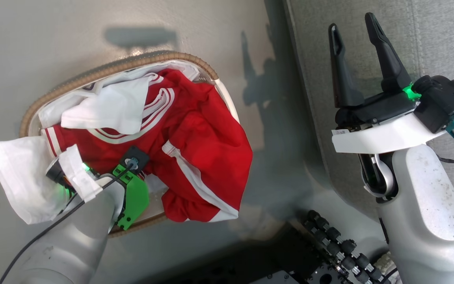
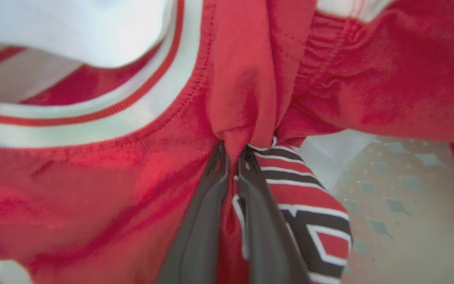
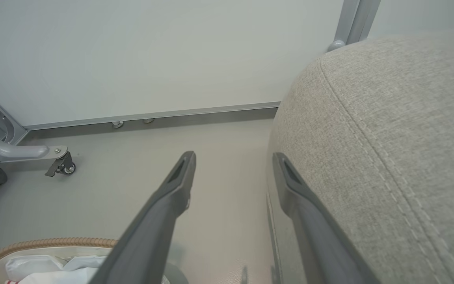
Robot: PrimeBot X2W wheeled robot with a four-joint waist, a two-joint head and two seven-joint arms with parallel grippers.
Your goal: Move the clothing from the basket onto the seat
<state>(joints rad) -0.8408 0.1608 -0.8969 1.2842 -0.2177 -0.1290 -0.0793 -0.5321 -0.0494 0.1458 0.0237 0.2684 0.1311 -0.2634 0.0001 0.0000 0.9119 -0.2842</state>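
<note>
The pale left forearm [image 1: 73,236] rises from the lower left of the head view to the green-cased left wrist [image 1: 134,195], left of centre. At the centre of the left wrist view, the left gripper [image 2: 233,152] has its two dark fingers pressed almost together, pinching a fold of the clothing [image 2: 93,189]. The right gripper [image 1: 352,27] stands at the upper right of the head view above the white right wrist [image 1: 384,138] and the upright right forearm [image 1: 424,205], its fingers pointing up and spread wide apart.

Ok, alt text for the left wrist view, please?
The dark fingers of the left gripper are shut on a bunched fold of the red clothing, with white striped trim at left and black-and-white numerals at right. The perforated white basket shows at lower right.
</note>
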